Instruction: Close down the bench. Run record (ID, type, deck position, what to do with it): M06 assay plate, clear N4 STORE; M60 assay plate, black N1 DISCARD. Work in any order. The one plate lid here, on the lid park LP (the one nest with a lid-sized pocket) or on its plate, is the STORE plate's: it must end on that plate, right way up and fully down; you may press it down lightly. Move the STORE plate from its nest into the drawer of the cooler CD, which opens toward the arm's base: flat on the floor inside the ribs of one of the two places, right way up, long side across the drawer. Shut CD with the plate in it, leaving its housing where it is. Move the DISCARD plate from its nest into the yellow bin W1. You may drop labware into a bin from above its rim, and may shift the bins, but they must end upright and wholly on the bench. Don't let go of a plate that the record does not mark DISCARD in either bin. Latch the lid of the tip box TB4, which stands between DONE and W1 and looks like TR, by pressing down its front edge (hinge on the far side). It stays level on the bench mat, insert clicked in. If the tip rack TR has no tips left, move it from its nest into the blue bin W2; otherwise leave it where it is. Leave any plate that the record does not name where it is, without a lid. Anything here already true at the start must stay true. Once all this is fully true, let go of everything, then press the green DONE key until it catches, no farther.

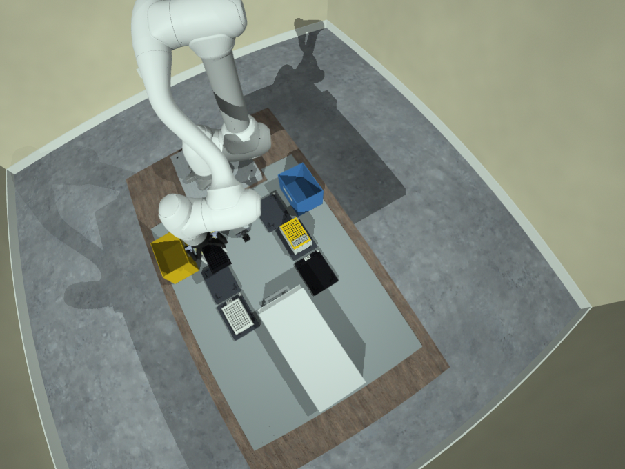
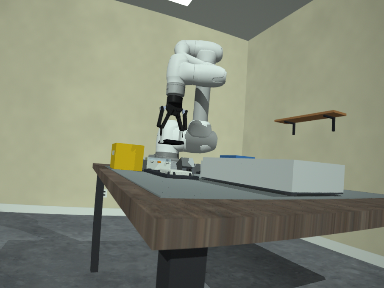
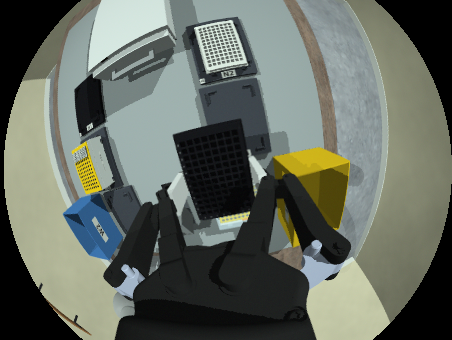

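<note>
My gripper is shut on the black assay plate and holds it flat, well above the bench; it also shows in the side view and from above. The plate hangs just beside the yellow bin W1, not over it; the bin also shows in the wrist view. A light-framed box, likely the tip box, lies mostly hidden under the held plate. The white plate with dark wells sits in its nest next to the cooler CD, whose drawer looks shut.
An empty dark nest lies between the held plate and the white plate. The tip rack with a yellow top stands near the blue bin W2. A black block sits on a nest beside the cooler.
</note>
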`<state>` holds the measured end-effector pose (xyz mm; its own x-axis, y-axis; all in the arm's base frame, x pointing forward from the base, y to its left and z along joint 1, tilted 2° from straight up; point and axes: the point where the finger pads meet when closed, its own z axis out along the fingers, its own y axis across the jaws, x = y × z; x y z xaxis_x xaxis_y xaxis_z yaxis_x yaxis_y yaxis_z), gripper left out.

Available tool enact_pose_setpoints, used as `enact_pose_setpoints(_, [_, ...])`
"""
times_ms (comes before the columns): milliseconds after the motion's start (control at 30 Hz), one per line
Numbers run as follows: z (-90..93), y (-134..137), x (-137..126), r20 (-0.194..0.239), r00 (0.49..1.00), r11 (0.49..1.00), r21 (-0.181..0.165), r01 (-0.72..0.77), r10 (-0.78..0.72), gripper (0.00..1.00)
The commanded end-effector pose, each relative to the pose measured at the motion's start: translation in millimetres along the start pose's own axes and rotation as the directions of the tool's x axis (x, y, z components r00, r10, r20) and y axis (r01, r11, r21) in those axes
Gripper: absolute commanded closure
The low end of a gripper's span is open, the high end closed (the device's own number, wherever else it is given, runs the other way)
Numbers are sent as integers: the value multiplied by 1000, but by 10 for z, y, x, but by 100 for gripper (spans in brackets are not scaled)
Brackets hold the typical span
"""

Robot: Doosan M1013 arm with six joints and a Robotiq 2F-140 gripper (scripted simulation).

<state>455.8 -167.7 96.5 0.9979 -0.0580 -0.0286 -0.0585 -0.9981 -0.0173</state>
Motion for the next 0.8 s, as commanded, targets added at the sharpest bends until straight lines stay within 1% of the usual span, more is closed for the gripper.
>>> enact_pose_setpoints(0, [-1, 59, -40, 0, 1000, 1000, 0, 0, 0, 100])
enact_pose_setpoints(500, [-1, 386, -270, 0, 1000, 1000, 0, 0, 0, 100])
enact_pose_setpoints(567, [-1, 386, -270, 0, 1000, 1000, 0, 0, 0, 100])
enact_pose_setpoints(767, [-1, 517, -362, 0, 1000, 1000, 0, 0, 0, 100])
